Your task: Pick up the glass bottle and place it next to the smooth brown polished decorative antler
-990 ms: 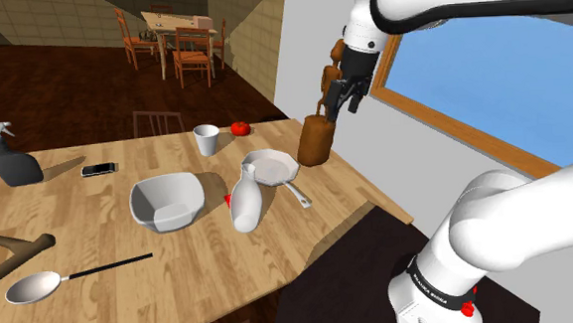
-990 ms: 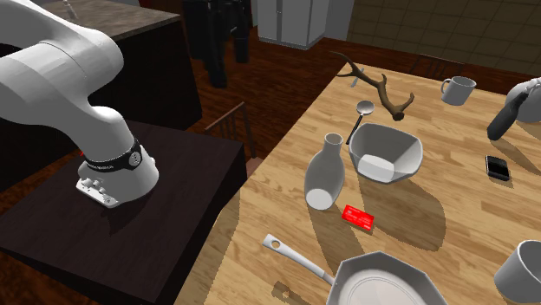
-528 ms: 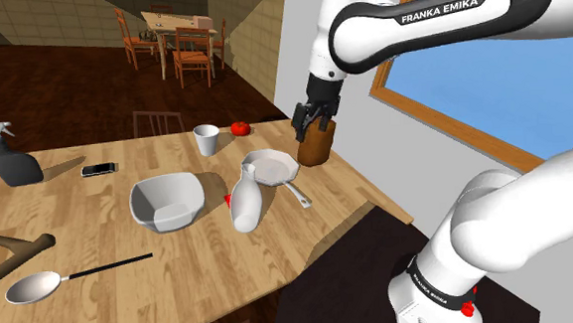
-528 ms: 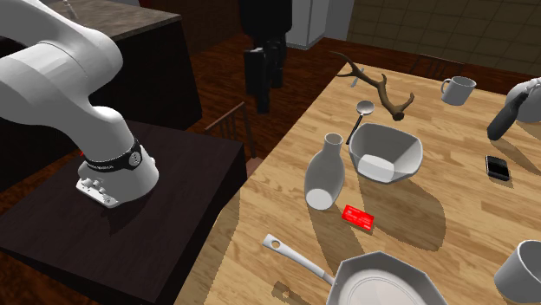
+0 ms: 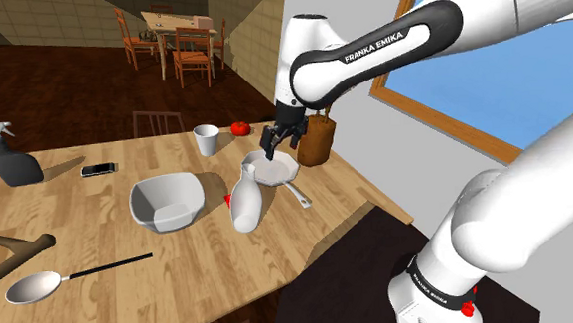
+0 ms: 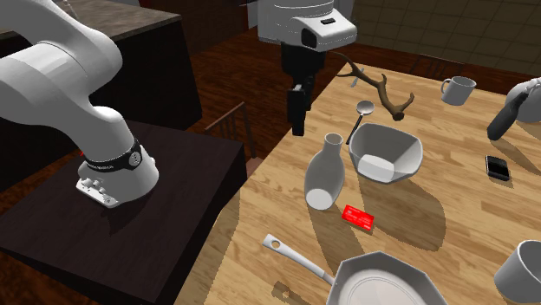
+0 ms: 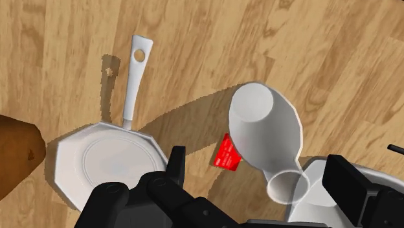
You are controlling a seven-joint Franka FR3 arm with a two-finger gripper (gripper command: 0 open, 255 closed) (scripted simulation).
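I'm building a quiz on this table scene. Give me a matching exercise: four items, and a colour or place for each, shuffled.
1 bottle
2 card
3 antler
4 spray bottle

A brown, beside the spoon
B white, standing upright
C dark, near the phone
D red, lying flat

Pairs: 1-B, 2-D, 3-A, 4-C

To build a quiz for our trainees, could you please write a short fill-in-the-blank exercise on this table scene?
The white bottle stands ___ on the wooden table.
The flat card beside it is ___.
The pincer hovers open, holding ___.
Missing words: upright; red; nothing.
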